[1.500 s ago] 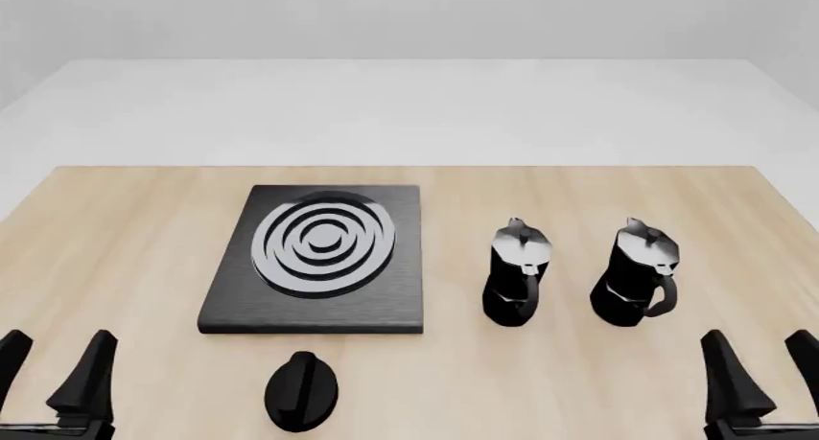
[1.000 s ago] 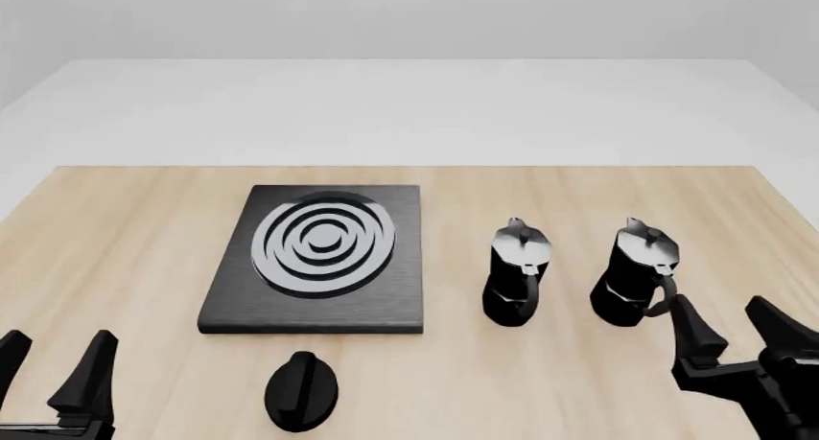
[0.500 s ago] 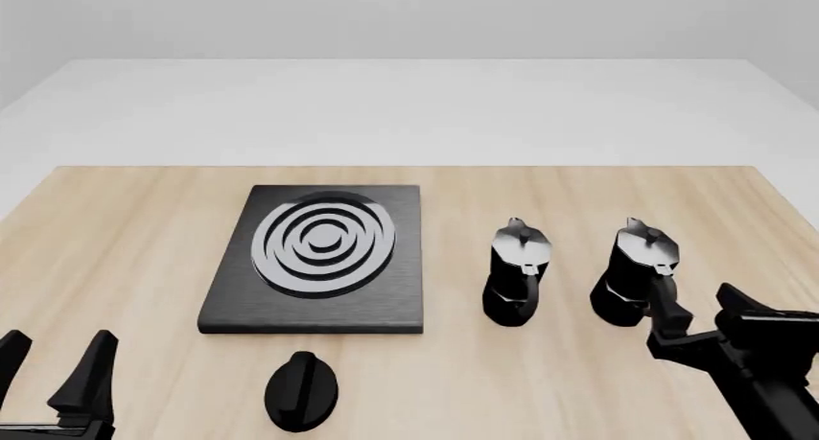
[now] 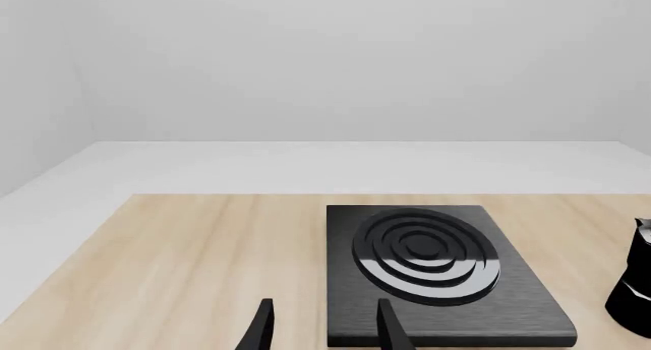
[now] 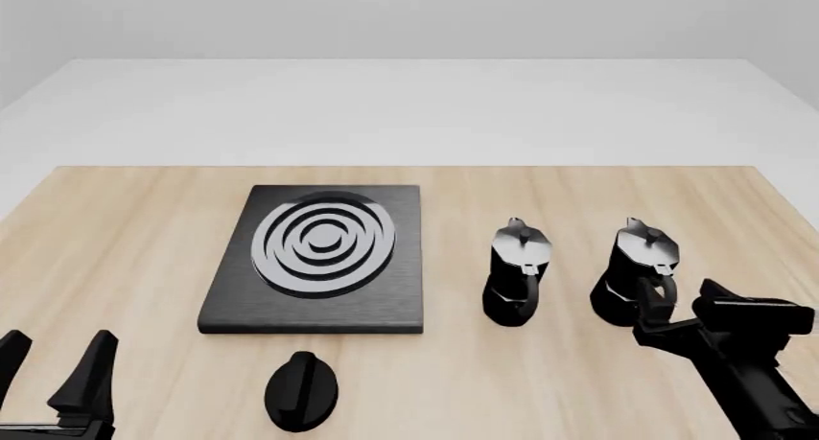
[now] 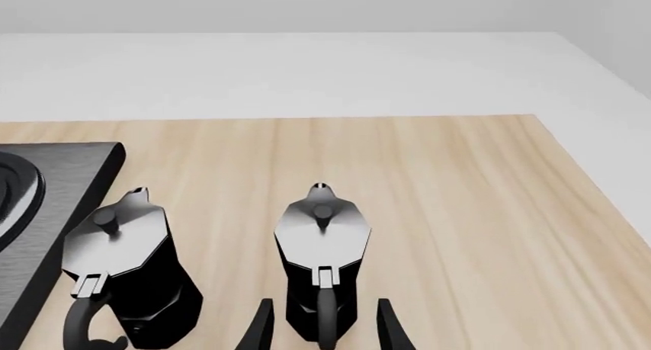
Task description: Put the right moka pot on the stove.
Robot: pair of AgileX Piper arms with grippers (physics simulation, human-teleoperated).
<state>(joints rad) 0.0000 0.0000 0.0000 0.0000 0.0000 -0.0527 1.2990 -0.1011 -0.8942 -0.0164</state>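
Note:
The right moka pot (image 5: 635, 267) is black and faceted with a silver lid, and stands upright on the table right of a near-identical pot (image 5: 516, 271). In the right wrist view this pot (image 6: 322, 251) has its handle turned toward the camera. My right gripper (image 5: 682, 302) is open just in front of it, and its fingertips (image 6: 261, 325) flank the handle near the base without closing on it. The stove (image 5: 320, 258), a black slab with black rings, lies to the left; in the left wrist view the stove (image 4: 437, 270) is ahead. My left gripper (image 5: 52, 371) is open at the near left.
A small black round knob (image 5: 303, 390) lies in front of the stove near the table's front edge. The other pot (image 6: 127, 277) stands between the right pot and the stove's edge (image 6: 56, 197). Beyond the wooden tabletop (image 5: 128, 229) is a white floor.
My right arm has moved forward and left from the table's near right corner up to the right pot, its open fingers now at the handle. The left arm and the pots have not moved.

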